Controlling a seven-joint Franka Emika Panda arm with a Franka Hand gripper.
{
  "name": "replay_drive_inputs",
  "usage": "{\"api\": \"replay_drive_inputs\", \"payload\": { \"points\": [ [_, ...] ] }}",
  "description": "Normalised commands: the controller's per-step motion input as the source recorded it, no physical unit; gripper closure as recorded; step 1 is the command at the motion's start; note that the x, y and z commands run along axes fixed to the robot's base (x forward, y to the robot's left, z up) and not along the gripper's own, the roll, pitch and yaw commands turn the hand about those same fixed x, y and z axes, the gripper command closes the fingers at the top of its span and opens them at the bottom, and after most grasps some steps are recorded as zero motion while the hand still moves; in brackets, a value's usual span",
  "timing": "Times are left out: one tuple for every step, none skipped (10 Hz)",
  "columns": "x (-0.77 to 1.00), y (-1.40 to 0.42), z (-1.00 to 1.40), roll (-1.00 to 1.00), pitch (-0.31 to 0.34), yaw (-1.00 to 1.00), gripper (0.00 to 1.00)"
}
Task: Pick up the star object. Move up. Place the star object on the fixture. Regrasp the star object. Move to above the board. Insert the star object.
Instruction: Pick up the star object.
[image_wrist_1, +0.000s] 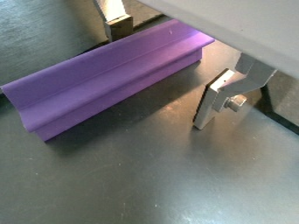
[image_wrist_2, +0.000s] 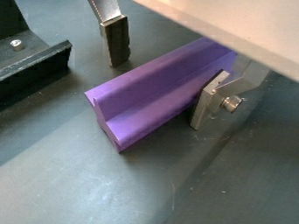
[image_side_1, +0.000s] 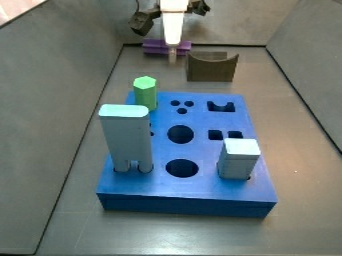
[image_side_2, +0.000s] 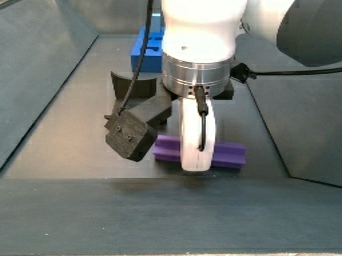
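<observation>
Wrist views: my hand straddles the purple peg, which lies flat on the floor, its long axis crossing the gap between my fingers. Jaws stand open, a plate either side, neither clearly touching yet; nothing held. Side view: the peg sits behind and to the left of the fixture, beyond the board. Opposite side: hand low over the peg; closing looks next.
</observation>
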Motion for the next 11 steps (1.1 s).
{"api": "replay_drive_inputs", "payload": {
  "points": [
    [0.00, 0.01, -0.01, -0.05, -0.041, 0.00, 0.00],
    [0.00, 0.03, -0.01, -0.02, -0.017, 0.00, 0.00],
    [0.00, 0.00, 0.00, 0.00, 0.000, 0.00, 1.00],
    [0.00, 0.00, 0.00, 0.00, 0.000, 0.00, 1.00],
    [0.00, 0.00, 0.00, 0.00, 0.000, 0.00, 1.00],
    [0.00, 0.00, 0.00, 0.00, 0.000, 0.00, 1.00],
    [0.00, 0.00, 0.00, 0.00, 0.000, 0.00, 1.00],
    [0.00, 0.00, 0.00, 0.00, 0.000, 0.00, 1.00],
    [0.00, 0.00, 0.00, 0.00, 0.000, 0.00, 1.00],
    [0.00, 0.00, 0.00, 0.00, 0.000, 0.00, 1.00],
    [0.00, 0.00, 0.00, 0.00, 0.000, 0.00, 1.00]
  ]
}}
